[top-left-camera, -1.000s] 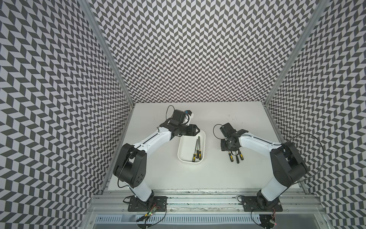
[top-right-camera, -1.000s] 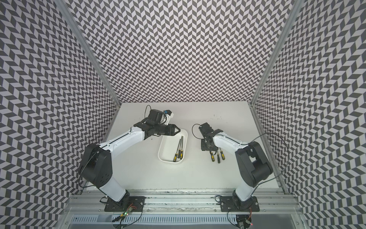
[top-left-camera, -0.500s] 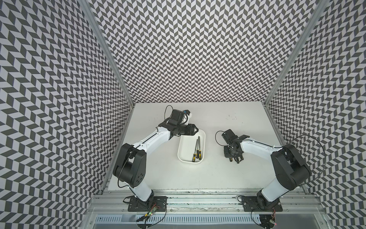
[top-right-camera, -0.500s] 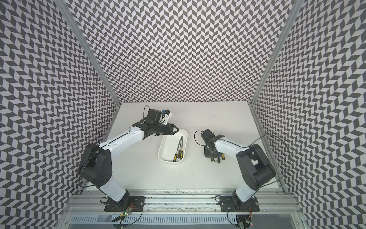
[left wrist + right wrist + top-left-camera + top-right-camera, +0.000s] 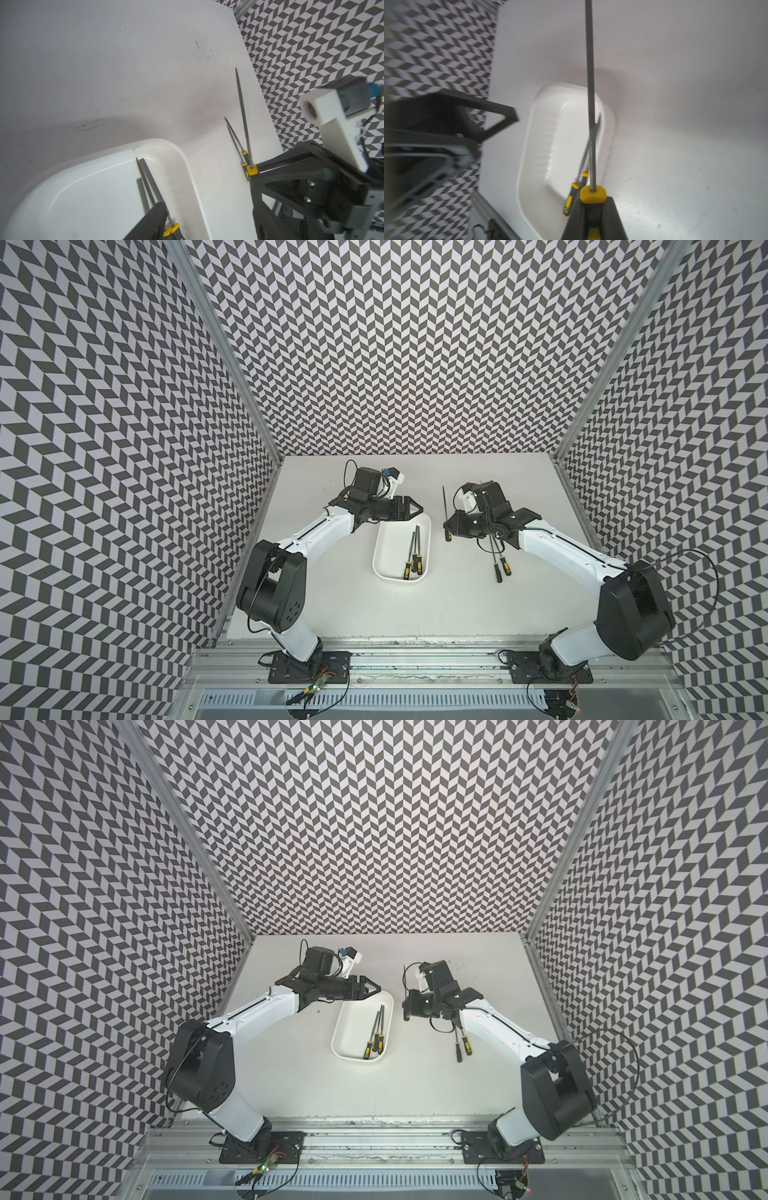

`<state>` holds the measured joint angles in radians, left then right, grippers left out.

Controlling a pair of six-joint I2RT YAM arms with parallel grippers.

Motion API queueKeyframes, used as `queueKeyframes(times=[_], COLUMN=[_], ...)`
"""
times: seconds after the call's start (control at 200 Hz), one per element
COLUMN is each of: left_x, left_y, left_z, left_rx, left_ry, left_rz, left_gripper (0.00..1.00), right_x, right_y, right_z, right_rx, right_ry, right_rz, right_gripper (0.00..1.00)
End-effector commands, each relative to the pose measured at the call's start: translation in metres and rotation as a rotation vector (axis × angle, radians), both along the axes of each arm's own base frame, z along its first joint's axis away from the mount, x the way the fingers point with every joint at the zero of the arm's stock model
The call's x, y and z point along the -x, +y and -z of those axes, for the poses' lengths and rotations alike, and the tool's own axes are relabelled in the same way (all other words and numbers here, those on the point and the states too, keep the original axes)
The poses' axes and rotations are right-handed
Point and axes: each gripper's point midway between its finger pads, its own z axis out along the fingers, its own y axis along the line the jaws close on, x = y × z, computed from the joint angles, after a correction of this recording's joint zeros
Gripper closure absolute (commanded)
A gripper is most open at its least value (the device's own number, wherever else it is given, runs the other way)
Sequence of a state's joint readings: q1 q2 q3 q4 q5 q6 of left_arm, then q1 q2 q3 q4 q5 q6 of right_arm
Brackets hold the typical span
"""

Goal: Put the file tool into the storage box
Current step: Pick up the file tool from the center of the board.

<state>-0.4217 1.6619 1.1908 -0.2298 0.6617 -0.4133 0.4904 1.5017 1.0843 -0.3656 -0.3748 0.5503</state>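
Note:
My right gripper (image 5: 450, 527) (image 5: 593, 202) is shut on the black-and-yellow handle of a file tool (image 5: 444, 502) (image 5: 404, 982) (image 5: 590, 93). It holds the tool above the table, just right of the storage box, with the grey shaft pointing toward the back wall. The storage box (image 5: 390, 539) (image 5: 351, 1027) (image 5: 182, 153) (image 5: 529, 145) is a white shallow tub at mid-table. Other files (image 5: 414, 551) (image 5: 146, 178) lie inside it. My left gripper (image 5: 417, 509) (image 5: 375, 987) (image 5: 207, 224) hangs open and empty over the box's far end.
Two more files (image 5: 500, 564) (image 5: 462, 1044) (image 5: 234, 137) lie on the table under my right forearm. Patterned walls close in the back and both sides. An aluminium rail (image 5: 415, 645) runs along the front edge.
My right gripper dropped onto the files on the table, shut on one, then lifted it and carried it left toward the box. My left gripper opened wider and barely moved.

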Motion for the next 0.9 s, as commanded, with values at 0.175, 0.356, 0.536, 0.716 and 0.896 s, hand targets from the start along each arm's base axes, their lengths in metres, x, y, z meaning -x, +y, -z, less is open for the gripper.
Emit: queueKeyframes(times=[0.175, 0.356, 0.536, 0.716, 0.896], left_x=[0.012, 0.012, 0.010, 0.010, 0.011], left_y=[-0.014, -0.019, -0.020, -0.019, -0.012], left_z=[-0.026, -0.028, -0.027, -0.015, -0.011], left_rx=[0.117, 0.123, 0.117, 0.082, 0.029], left_ry=[-0.046, -0.059, -0.059, -0.031, -0.042], left_rz=[0.076, 0.085, 0.080, 0.070, 0.057], left_gripper=[0.24, 0.24, 0.34, 1.00, 1.00], right_x=[0.007, 0.012, 0.015, 0.013, 0.012], right_y=[0.051, 0.068, 0.069, 0.065, 0.062], right_z=[-0.043, -0.049, -0.047, -0.047, -0.042], right_rx=[-0.296, -0.296, -0.286, -0.259, -0.231], right_ry=[0.005, -0.001, 0.007, -0.005, 0.007], right_rz=[-0.160, -0.209, -0.216, -0.202, -0.180], right_gripper=[0.95, 0.95, 0.95, 0.95, 0.84])
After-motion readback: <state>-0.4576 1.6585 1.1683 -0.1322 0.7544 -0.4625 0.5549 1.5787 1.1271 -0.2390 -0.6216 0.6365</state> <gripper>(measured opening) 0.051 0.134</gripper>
